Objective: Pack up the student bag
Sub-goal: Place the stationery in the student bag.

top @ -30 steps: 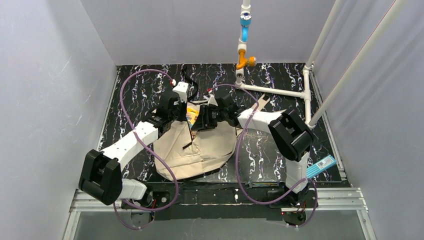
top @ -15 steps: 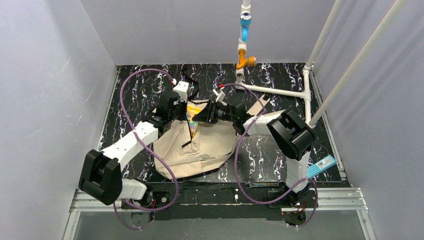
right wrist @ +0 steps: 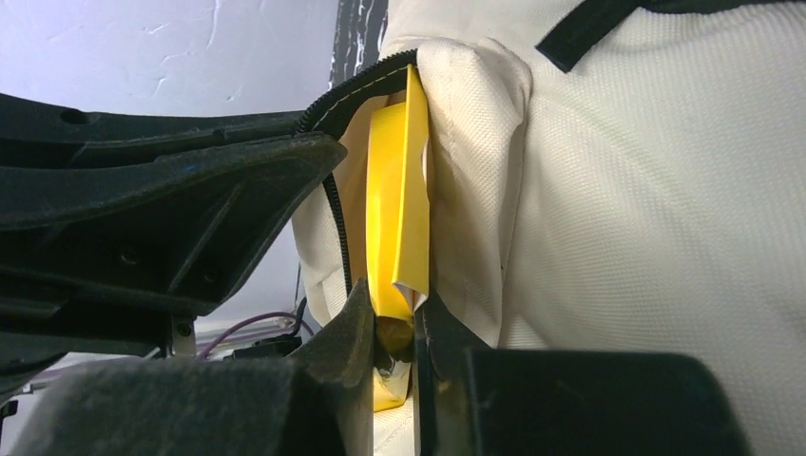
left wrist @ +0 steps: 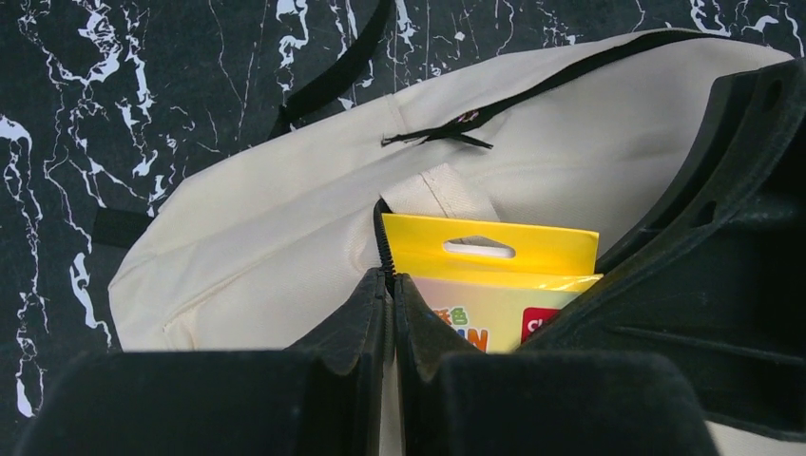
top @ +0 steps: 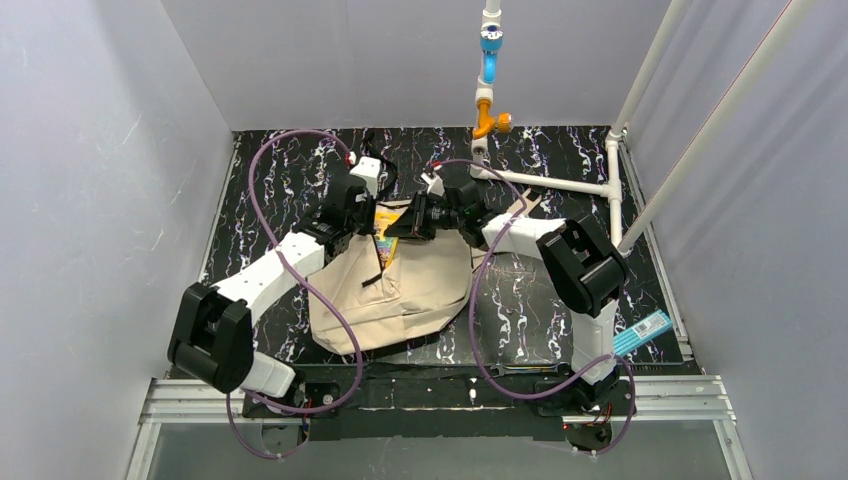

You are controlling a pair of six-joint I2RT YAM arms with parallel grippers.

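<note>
1. Top external view
   - The student bag [top: 415, 290] lies flat on the black marbled table [top: 260, 200], between the two arms.
   - Its long axis runs near to far, leaning slightly to the left at the near end. The open zipped mouth points to the far side; the closed end points to the arm bases.
   - A yellow packet [top: 385, 240] stands in the mouth.
   - The left gripper [top: 366, 222] is at the left lip of the mouth and the right gripper [top: 398, 230] at the right lip. The bag's body lies on the near side of both.

2. Left wrist view
   - The left gripper is clenched: its fingertips [left wrist: 366, 294] meet on the black zip edge of the bag, just left of the packet.
   - The bag extends away from the fingers, and a black strap [left wrist: 333, 71] lies on the table beyond it.
   - The packet's hang-hole header stands clear of the mouth, upright, just beside the fingers.
   - The right gripper's black body fills the right of this view.

3. Right wrist view
   - The right gripper's fingers [right wrist: 354, 328] are drawn close on either side of the packet's edge, grasping it.
   - The packet is seen edge-on, between the zip edge on the left and a fold of bag fabric on the right.
   - Bag fabric fills the right of the view, touching the right-hand finger.
</note>
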